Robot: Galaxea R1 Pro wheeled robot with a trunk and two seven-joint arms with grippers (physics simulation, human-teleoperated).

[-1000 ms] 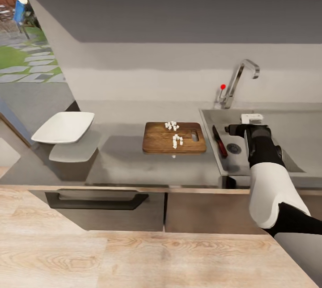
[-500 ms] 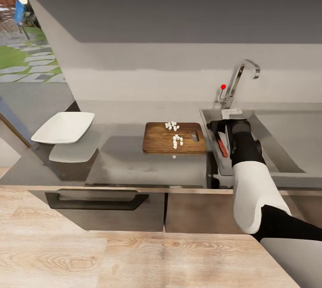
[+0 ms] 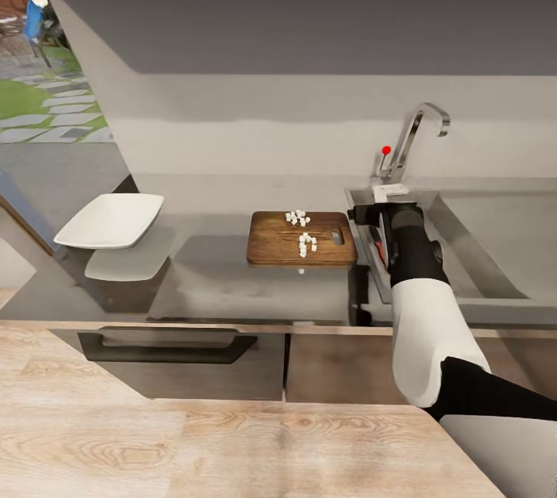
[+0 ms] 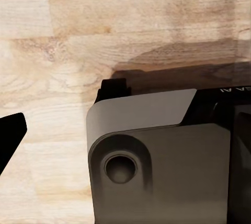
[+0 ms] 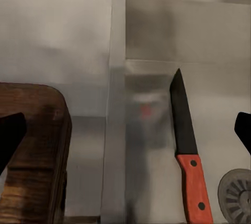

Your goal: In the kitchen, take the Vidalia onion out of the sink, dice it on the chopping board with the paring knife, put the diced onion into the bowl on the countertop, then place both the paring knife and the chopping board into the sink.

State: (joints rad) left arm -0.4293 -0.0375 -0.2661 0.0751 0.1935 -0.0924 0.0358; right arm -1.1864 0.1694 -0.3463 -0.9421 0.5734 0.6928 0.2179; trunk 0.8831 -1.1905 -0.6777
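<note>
Knife (image 5: 186,145) lies flat on the sink (image 3: 464,247) floor, red handle toward the drain (image 5: 236,192), blade pointing to the back wall, so that step looks done. Diced onion (image 3: 302,231) sits in two small white clusters on the board (image 3: 271,247), one piece just off the front edge on the counter (image 3: 216,281). Bowl (image 3: 110,220) is well apart at the far left, holding nothing that can be seen.

Right gripper (image 3: 381,212) hovers over the sink's left rim, between knife and board. In the right wrist view the fingertips (image 5: 10,135) sit at both frame edges, jaws spread wide, nothing between them. Board corner lies just to one side of the jaws, knife to the other. Board's long axis runs left-right along the counter, its near short edge facing the gripper. Right arm is clearly nearer.

Left gripper: its wrist view faces pale wood and grey housing; can't tell the jaw state.

Likely next: reach across for the board or the dice. The dice are still unbowled.
</note>
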